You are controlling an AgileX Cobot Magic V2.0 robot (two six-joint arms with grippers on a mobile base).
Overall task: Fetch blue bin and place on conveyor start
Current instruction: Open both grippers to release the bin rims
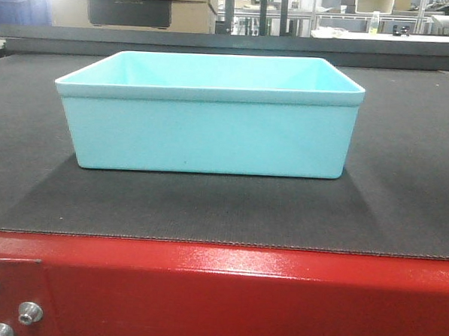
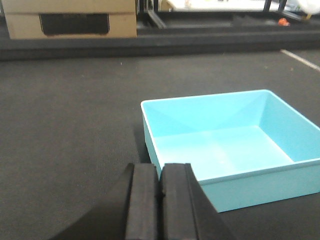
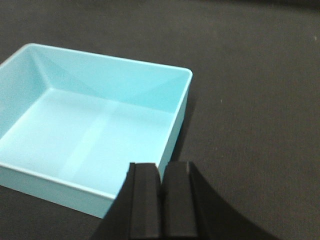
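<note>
Dark belt (image 1: pixel 404 185), red frame (image 1: pixel 240 297) at 6 o'clock. Bin (image 1: pixel 208 114) upright on belt, empty. Left gripper (image 2: pixel 161 200), right gripper (image 3: pixel 161 200): pads pressed together, holding nothing. Placement looks done; next, arms retreat.

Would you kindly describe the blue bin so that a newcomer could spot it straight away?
Find the wide dark-grey belt edged in front by a glossy red frame with silver bolts. Sitting upright in the middle of it is the blue bin. It is the only pale aqua thing there: a smooth, empty rectangular tub with a slim rim.
</note>
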